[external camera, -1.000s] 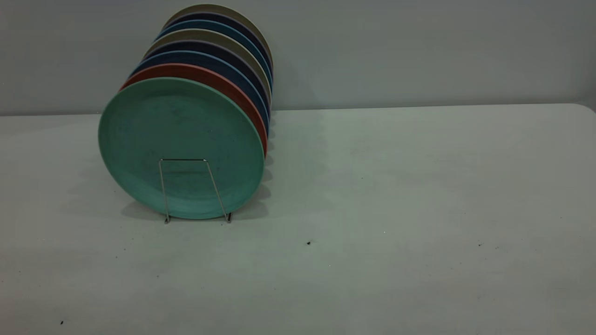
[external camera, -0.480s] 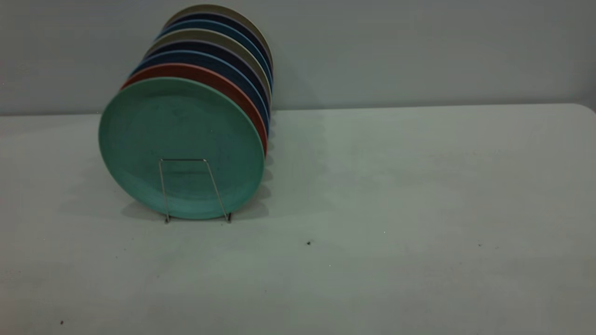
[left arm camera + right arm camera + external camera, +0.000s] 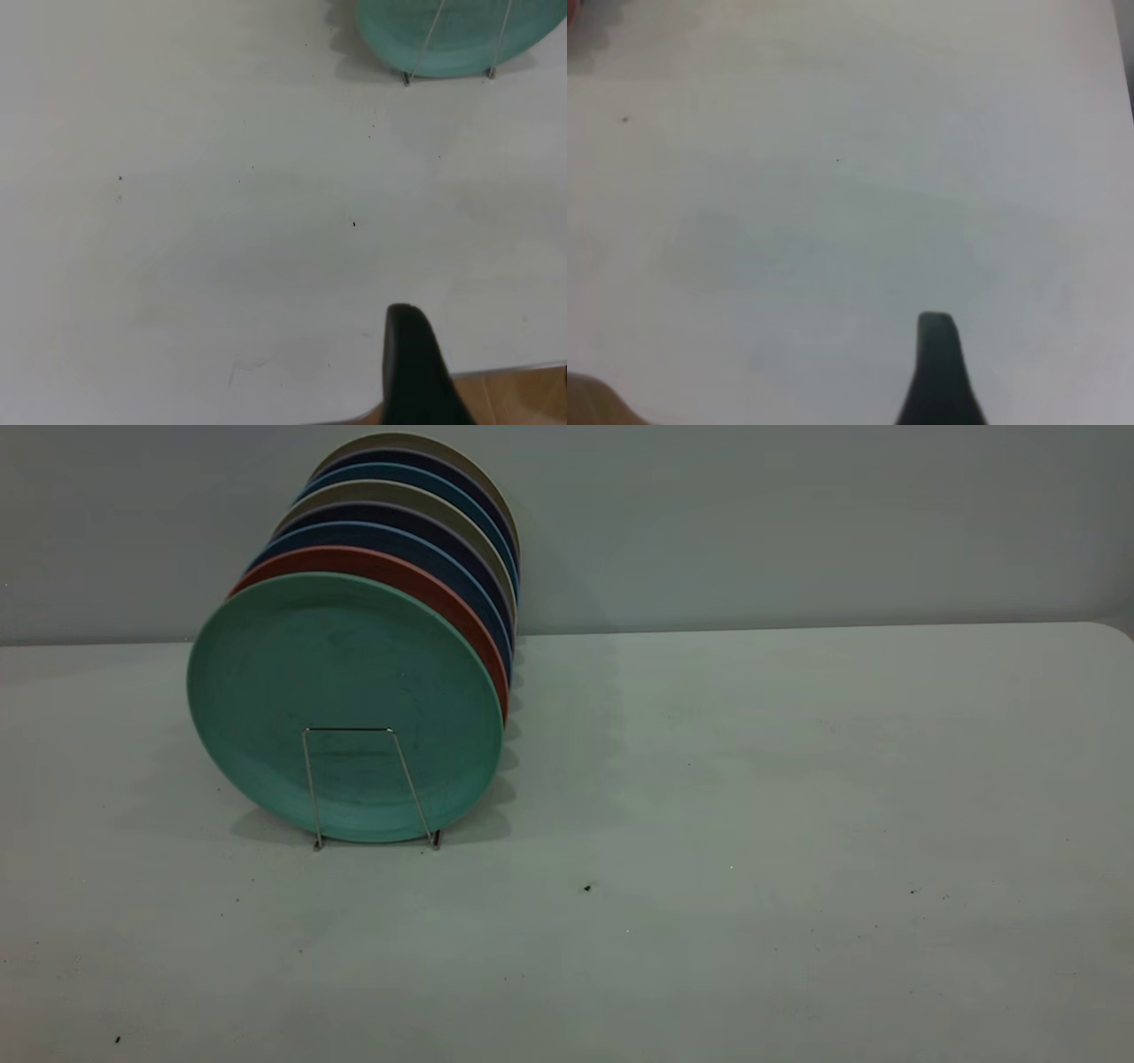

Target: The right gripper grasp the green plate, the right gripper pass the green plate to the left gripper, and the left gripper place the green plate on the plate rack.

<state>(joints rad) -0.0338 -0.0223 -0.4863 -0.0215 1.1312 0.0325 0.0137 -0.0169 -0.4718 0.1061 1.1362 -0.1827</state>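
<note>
Neither arm shows in the exterior view. Each wrist view catches only a single dark finger of its own hand, hanging above bare table: the left hand [image 3: 416, 372] near the table's edge, with wooden floor showing beyond it, and the right hand [image 3: 939, 372] over an open stretch of the surface. Both are well apart from the plates.

The green plate [image 3: 344, 704] stands upright on its edge at the front of the plate rack [image 3: 372, 784], on the left part of the table [image 3: 753, 824] in the exterior view. The rack's front wire loop crosses the plate's lower face, its two feet resting on the table just below the rim. Directly behind the green plate stands a salmon-pink plate [image 3: 416, 580], then dark blue plates [image 3: 425, 545] and, between and behind them, greyish-beige plates [image 3: 390, 491] – all upright in one row running back toward the wall [image 3: 797, 514]. The left wrist view picks up the green plate's lower rim [image 3: 461, 44] and the loop's two feet.

A few dark specks dot the table's surface.

Only one finger of each hand appears; the left hand is spread rather than closed, but I cannot tell whether the right is spread or closed – though nothing seems to be touching the visible fingers, and the green plate sits in the rack untouched by either hand.
</note>
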